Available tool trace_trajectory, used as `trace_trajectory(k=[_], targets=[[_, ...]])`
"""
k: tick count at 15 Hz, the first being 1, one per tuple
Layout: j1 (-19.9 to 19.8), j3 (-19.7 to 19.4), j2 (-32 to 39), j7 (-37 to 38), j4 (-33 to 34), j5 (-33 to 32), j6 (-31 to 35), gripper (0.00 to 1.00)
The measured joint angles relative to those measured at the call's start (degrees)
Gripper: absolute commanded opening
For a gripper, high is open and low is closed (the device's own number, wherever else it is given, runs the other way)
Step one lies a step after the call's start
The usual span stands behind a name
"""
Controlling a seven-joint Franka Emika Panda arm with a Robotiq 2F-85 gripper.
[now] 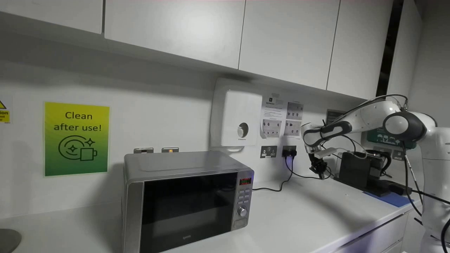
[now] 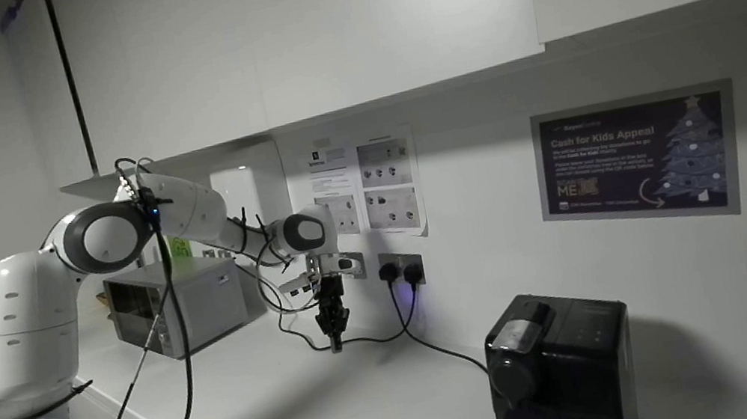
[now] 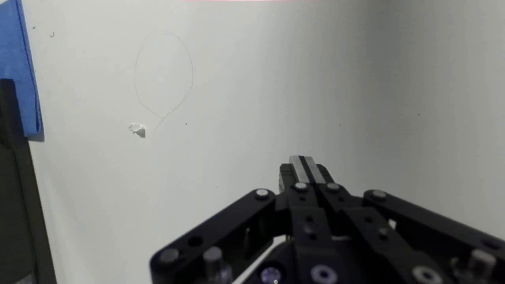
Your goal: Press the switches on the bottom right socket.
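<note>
Black gripper (image 3: 304, 163) is filling the lower right of the wrist view, its fingers (image 3: 298, 169) pressing together, clenched, above the white worktop (image 3: 236, 98). In an exterior view, from left to right: the white arm (image 2: 105, 239) is arching over the worktop; the grey microwave (image 2: 202, 299) is standing near the wall (image 2: 484, 236); the gripper is hanging, tips downward, apart from the wall; the bottom right socket (image 2: 400, 261), its switches too small to make out, is bearing two black plugs (image 2: 414, 273) on the wall; the coffee machine (image 2: 562, 360) is sitting on the worktop; a poster (image 2: 639, 161) is hanging further right.
</note>
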Motion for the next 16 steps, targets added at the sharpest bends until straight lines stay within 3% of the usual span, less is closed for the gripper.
trace_trajectory(k=[8, 16], targets=[[0.2, 0.8, -17.3, -6.1, -21.2, -3.1, 7.7, 0.00], [0.2, 0.9, -31.8, -11.5, -31.5, -1.4, 8.7, 0.00]])
